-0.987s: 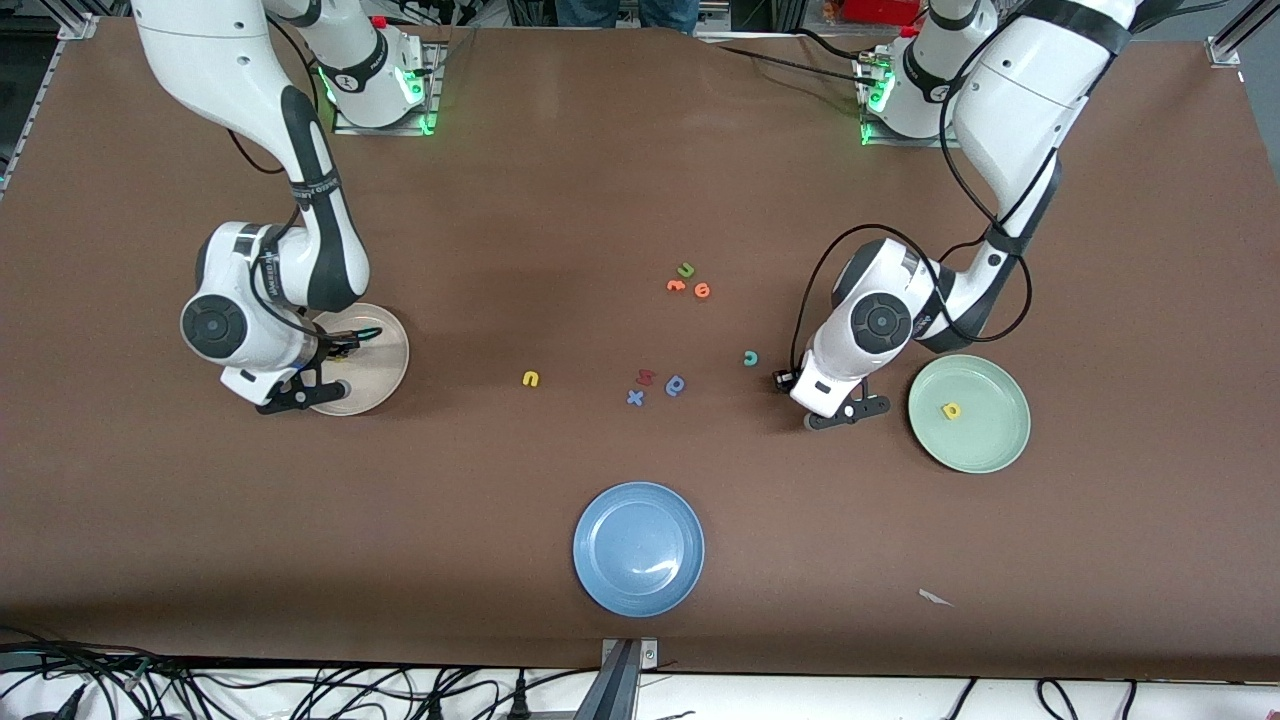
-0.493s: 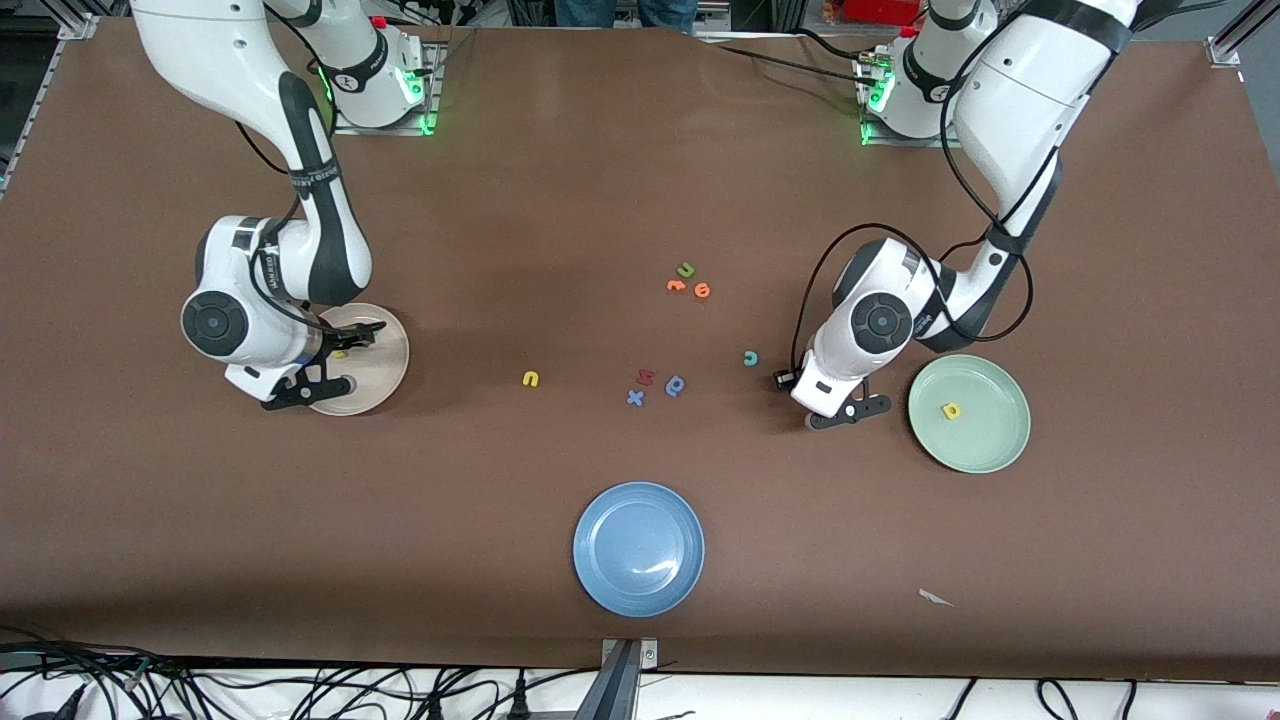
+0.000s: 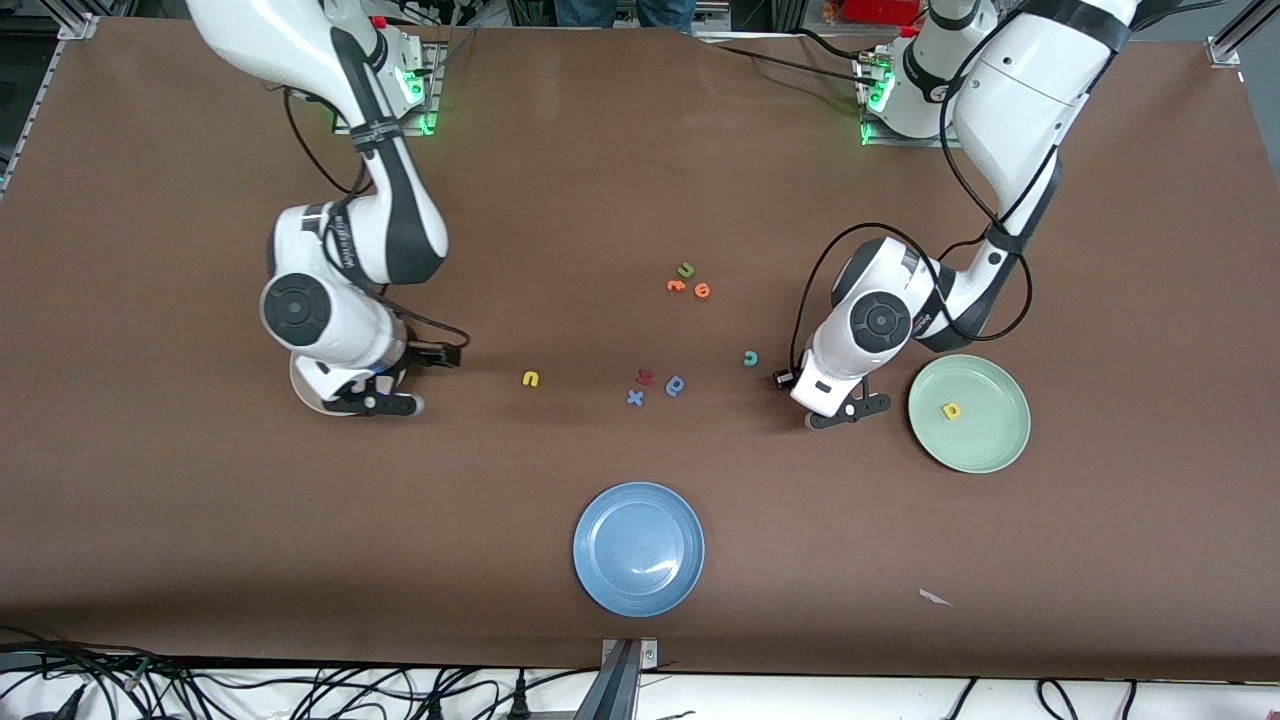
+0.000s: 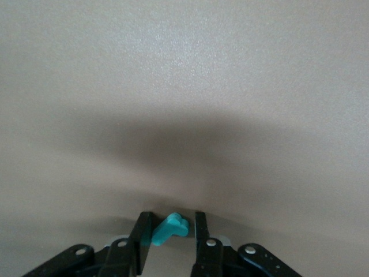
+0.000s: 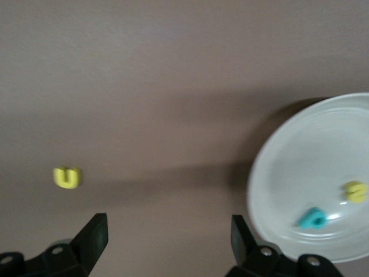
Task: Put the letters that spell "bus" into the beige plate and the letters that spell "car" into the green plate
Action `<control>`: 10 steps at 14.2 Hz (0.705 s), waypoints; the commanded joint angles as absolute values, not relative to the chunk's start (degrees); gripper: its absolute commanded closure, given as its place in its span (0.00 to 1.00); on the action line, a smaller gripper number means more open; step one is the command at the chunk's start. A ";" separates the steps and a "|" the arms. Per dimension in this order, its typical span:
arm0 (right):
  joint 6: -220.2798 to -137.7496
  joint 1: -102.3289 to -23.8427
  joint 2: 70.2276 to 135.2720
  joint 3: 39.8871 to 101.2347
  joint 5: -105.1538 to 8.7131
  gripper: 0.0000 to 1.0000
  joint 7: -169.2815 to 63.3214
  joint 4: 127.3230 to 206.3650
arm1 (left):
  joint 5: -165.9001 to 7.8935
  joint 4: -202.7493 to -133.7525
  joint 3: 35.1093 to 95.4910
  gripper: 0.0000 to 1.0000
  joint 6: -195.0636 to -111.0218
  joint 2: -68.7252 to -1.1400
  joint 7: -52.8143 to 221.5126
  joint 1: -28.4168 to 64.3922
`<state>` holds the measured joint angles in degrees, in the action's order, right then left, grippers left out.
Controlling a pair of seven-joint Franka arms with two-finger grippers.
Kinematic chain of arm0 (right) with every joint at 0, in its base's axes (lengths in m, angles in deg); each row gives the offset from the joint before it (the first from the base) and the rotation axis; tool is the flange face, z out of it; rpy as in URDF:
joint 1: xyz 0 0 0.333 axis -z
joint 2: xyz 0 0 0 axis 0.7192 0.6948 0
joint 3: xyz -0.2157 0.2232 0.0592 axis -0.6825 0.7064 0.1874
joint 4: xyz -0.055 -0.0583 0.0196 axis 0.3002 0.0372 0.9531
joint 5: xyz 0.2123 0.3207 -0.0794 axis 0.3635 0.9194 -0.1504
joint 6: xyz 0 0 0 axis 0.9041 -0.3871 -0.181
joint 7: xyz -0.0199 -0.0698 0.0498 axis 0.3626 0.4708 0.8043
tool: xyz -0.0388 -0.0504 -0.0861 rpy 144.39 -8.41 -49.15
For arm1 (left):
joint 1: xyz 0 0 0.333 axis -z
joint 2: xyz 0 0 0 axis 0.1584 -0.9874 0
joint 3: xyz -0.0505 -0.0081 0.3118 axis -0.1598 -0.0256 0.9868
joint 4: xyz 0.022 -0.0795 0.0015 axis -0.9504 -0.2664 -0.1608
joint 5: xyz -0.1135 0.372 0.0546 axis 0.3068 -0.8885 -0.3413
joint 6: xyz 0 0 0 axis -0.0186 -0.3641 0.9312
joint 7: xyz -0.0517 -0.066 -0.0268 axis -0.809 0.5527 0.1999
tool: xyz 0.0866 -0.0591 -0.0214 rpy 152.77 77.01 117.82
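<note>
Left gripper [image 4: 169, 231] low over table beside green plate [image 3: 985, 440], closing around teal "r" [image 4: 170, 229]. Right gripper [image 5: 170, 236] spread wide, by beige plate [image 5: 288, 190] holding teal "b" [image 5: 313, 218], yellow "s" [image 5: 356, 191].

The round cream-beige plate [image 3: 303, 393] is almost wholly covered by the right arm's wrist in the front view; only a sliver of rim shows. In the right wrist view the plate is cut off by the frame edge, and the small teal foam letter [image 5: 312, 219] and small yellow foam letter [image 5: 356, 191] in it are blurred. The right gripper [image 5: 170, 236] shows only its fingertips there. The little teal foam piece [image 4: 170, 229] between the left gripper's [image 4: 170, 232] fingers is partly hidden, its shape unreadable.
</note>
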<state>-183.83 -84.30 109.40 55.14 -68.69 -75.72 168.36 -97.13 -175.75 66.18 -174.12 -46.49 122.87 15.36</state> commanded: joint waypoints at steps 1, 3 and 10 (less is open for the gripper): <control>-183.45 -84.22 116.53 56.93 -65.74 0.10 -83.04 160.48 | -98.28 -176.64 66.14 0.66 -173.69 -45.96 124.30 15.71; -186.68 -84.57 119.00 58.86 -65.56 0.24 -84.46 159.05 | -98.28 -176.64 66.14 0.69 -173.69 -46.05 124.30 15.71; -193.12 -87.03 122.53 61.33 -65.12 0.27 -91.50 159.84 | -98.28 -176.64 66.22 0.75 -173.69 -46.14 123.87 15.71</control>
